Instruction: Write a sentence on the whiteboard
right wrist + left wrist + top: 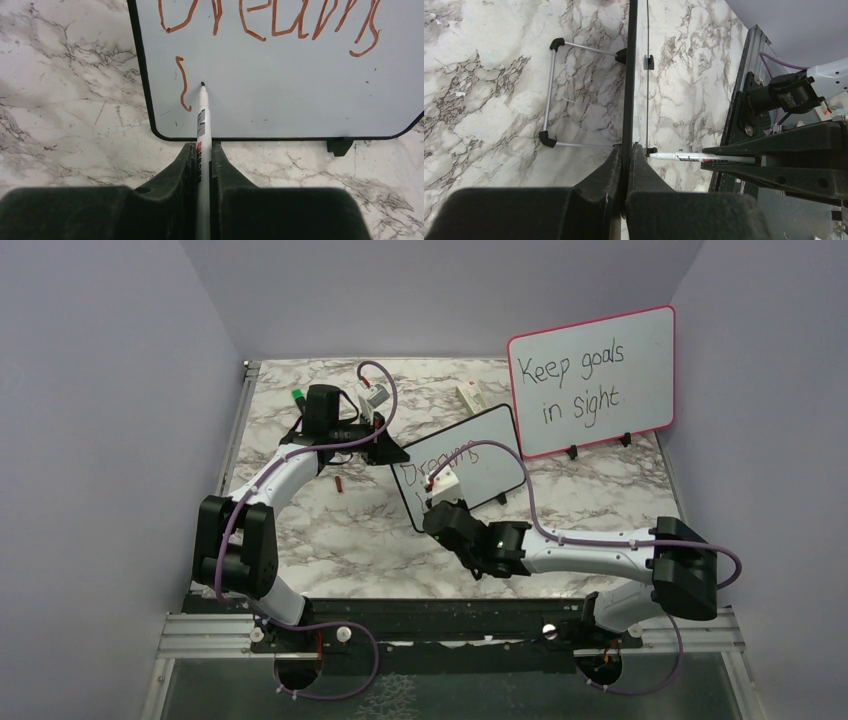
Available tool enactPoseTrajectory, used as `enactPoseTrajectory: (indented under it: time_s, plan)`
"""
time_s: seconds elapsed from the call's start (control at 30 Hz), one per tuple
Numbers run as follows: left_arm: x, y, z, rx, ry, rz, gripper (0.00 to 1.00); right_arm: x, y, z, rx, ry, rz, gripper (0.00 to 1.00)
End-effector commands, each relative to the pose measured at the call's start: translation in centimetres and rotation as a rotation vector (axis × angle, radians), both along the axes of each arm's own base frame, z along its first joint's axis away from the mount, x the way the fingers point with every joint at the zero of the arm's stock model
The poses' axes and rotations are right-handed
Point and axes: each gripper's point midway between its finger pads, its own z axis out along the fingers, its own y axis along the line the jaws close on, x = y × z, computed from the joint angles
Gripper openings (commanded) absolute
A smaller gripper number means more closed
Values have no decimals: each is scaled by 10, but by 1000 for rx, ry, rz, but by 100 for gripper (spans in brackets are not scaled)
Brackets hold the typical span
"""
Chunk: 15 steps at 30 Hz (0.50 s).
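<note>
The small black-framed whiteboard (480,462) stands tilted at mid-table. My left gripper (386,452) is shut on its left edge; in the left wrist view the board (629,75) runs edge-on between the fingertips of the left gripper (628,147). My right gripper (438,502) is shut on a white marker (202,120), also seen in the left wrist view (704,158). The marker's tip is at the board's face (300,90), lower left. Red "Dreams" (270,20) fills the top line. One red stroke (183,82) starts the second line, just left of the tip.
A larger pink-framed board (592,380) with black "Keep goals in sight" stands at the back right. A small white block (470,395) lies behind the whiteboard. A small red cap (340,483) lies left of it. The whiteboard's wire stand (551,92) rests behind it.
</note>
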Motion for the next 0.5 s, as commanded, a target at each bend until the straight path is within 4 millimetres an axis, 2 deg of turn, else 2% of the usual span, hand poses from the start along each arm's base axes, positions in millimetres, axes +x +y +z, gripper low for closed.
enactPoseTrajectory:
  time_s: [0.0,0.47]
  plan:
    - [-11,13,-78,206,155,72,0,7,-7,-5,8,-8,-55,1]
    - [-11,13,-77,204,155,73,0,1,-4,-4,21,11,-10,1]
